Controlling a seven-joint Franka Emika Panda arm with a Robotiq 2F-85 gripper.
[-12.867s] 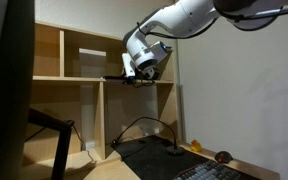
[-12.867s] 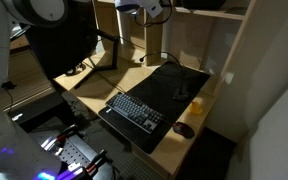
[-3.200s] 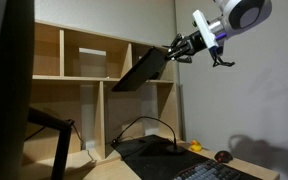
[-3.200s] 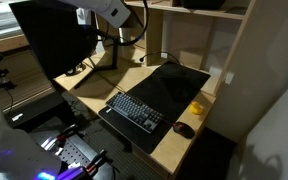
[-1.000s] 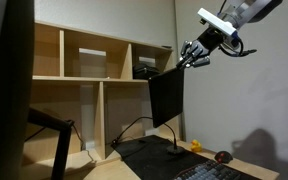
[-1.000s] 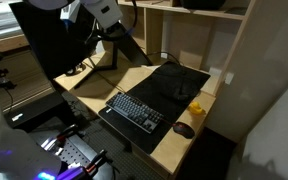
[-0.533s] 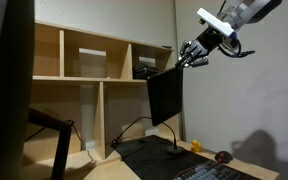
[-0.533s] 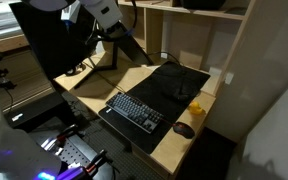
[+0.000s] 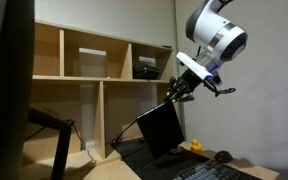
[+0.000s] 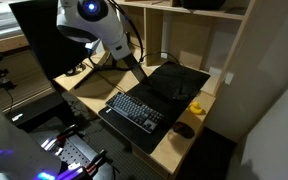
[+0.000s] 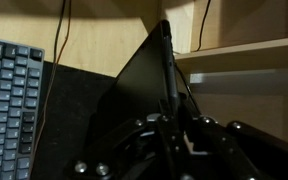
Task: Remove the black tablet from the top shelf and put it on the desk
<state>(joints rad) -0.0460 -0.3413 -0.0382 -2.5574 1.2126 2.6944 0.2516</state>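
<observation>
My gripper (image 9: 174,97) is shut on the top edge of the black tablet (image 9: 160,132). The tablet hangs tilted just above the black desk mat (image 9: 199,168); whether it touches the mat I cannot tell. In the wrist view the tablet (image 11: 144,70) runs edge-on away from the jaws (image 11: 171,122), which clamp it. In an exterior view my gripper (image 10: 136,63) is over the far end of the mat (image 10: 179,85), and the tablet is hard to tell from it. The top shelf (image 9: 84,55) stands behind, to the left. The pale desk (image 10: 84,97) lies below.
A chunky black box device (image 9: 144,70) sits in a top shelf compartment. A keyboard (image 10: 136,110) lies on the mat, also in the wrist view (image 11: 9,100). A yellow object (image 10: 197,106) and a mouse (image 10: 183,130) lie near the desk's edge. A monitor (image 10: 59,35) stands behind the arm.
My gripper has come down from the height of the top shelf toward the desk mat, with the tablet now held. The tablet now hangs tilted instead of lying level.
</observation>
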